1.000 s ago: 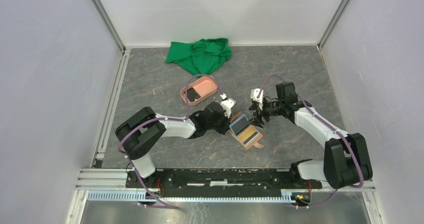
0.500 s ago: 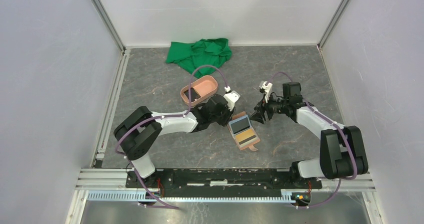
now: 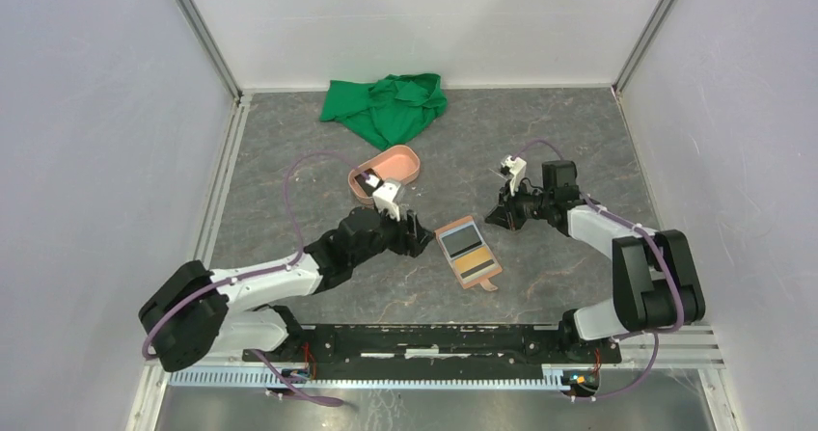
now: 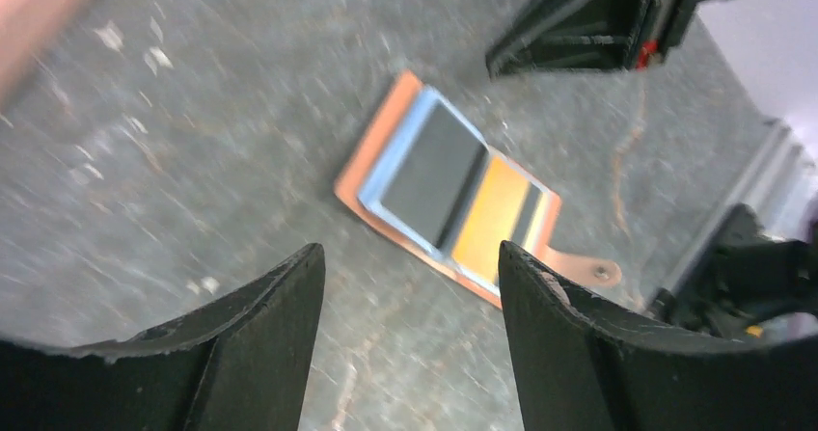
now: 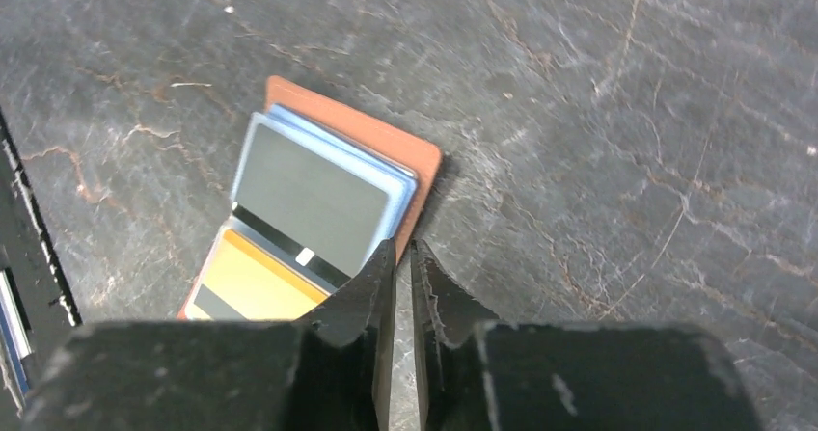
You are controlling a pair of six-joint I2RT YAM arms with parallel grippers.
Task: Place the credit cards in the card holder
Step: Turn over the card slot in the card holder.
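Observation:
The card holder (image 3: 470,254) lies opened flat on the grey table, tan-brown with a yellow inner panel (image 4: 492,221) and a short tab (image 4: 588,269). A dark grey credit card (image 5: 309,195) rests on its upper half over a light blue card (image 5: 405,198); both stick out past the pocket. My left gripper (image 3: 410,233) hovers just left of the holder, open and empty (image 4: 410,253). My right gripper (image 3: 497,215) sits just right of the holder's top corner, shut to a thin slit with nothing in it (image 5: 403,250). Another dark card (image 3: 365,182) lies in the pink tray.
The salmon-pink oval tray (image 3: 395,164) stands behind the left gripper. A crumpled green cloth (image 3: 386,103) lies at the back. White walls enclose the table on three sides, and a black rail (image 3: 434,339) runs along the near edge.
The left gripper has let go, opened and drawn back to the left of the holder. The right gripper has closed and come down a little. The holder has shifted slightly.

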